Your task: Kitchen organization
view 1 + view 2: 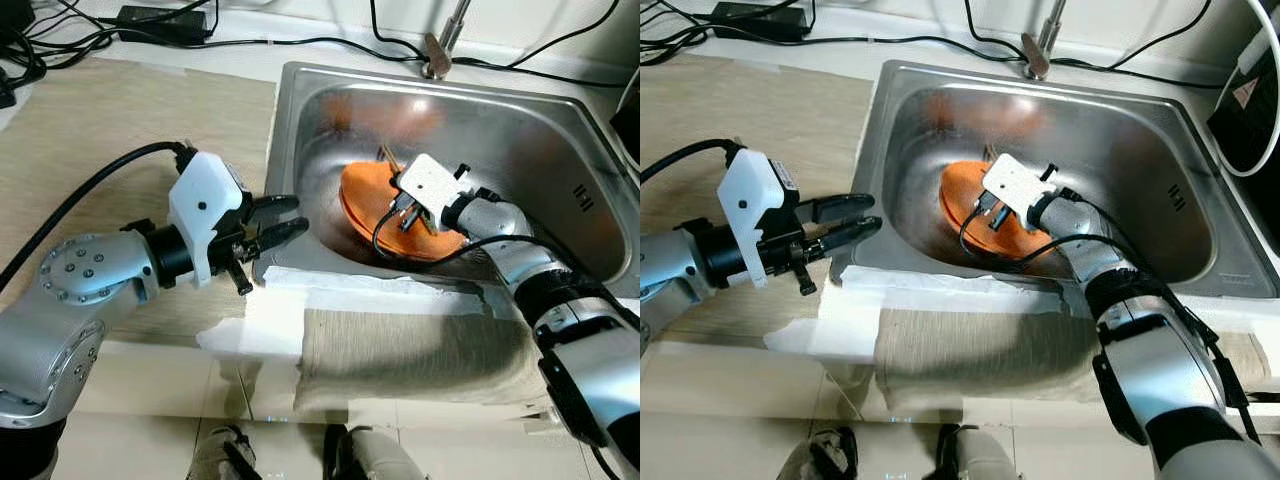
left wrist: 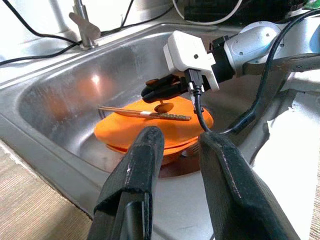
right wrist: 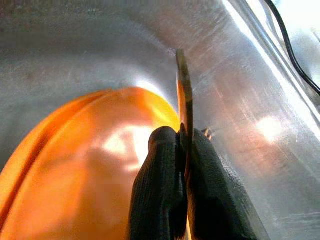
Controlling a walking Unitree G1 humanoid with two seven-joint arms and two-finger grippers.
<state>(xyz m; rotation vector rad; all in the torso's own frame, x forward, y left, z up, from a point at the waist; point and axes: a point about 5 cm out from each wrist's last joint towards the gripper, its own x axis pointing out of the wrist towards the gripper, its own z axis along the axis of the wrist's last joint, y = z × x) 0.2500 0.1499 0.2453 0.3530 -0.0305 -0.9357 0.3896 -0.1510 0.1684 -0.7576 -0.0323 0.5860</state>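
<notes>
The robot's feet (image 1: 290,455) stand on a pale tiled floor (image 1: 130,400) at the bottom of the head views. Just above them a beige cloth (image 1: 420,350) hangs over the front edge of the table (image 1: 90,120), with white paper towel (image 1: 270,320) beside and partly under it along the sink's front rim.

The table top is light wood grain, taped down along its far edge. Black cables (image 1: 250,42) and a black power brick (image 1: 160,20) lie on the white strip behind it. A steel sink (image 1: 1200,250) is set into the table on the right, with a tap (image 1: 445,45) at its back rim and a dark object (image 1: 1250,110) at its far right side.

An orange plate (image 1: 365,195) lies in the sink bowl, tilted, and seems to rest on a second orange plate under it. A pair of brown chopsticks (image 2: 125,111) lies over the plate.

The right end effector (image 2: 162,91) reaches down into the sink over the plate. Its fingers (image 3: 160,200) are pressed nearly together on a thin brown object, which the wrist view shows edge-on between them.

The left end effector (image 1: 280,220) hovers at the sink's left rim, pointing toward the plate. Its fingers (image 2: 135,170) are slightly apart and hold nothing.
</notes>
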